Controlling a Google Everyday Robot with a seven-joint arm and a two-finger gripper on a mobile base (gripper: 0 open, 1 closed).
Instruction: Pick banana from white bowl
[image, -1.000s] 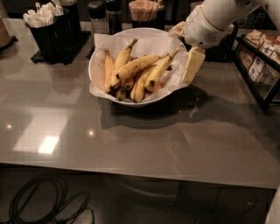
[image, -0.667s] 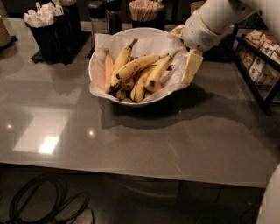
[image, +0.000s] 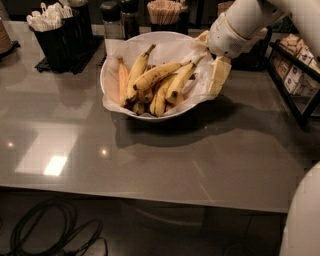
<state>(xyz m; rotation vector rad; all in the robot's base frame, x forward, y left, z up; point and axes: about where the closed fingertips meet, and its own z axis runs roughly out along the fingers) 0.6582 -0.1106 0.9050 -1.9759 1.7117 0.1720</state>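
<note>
The white bowl (image: 111, 95), lined with crinkled white paper, stands at the back middle of the grey table and holds several bananas. The banana (image: 180, 80) is plump and yellow and lies at the right of the pile. Its dark tip points down and its long thin stem points up-right toward the gripper. My gripper (image: 209, 57) is at the bowl's right rim with its fingers apart. One cream finger (image: 218, 75) hangs outside the rim and the other (image: 202, 37) is above it. The banana's stem end lies about between them. The gripper holds nothing.
A black caddy of white utensils (image: 55, 27) stands at the back left. Shakers (image: 122, 17) and a cup of sticks (image: 165, 12) stand behind the bowl. A black rack with packets (image: 295, 75) is at the right. Cables (image: 50, 232) lie on the floor in front.
The gripper has edged slightly left toward the bowl's rim. The bananas and the bowl have not moved.
</note>
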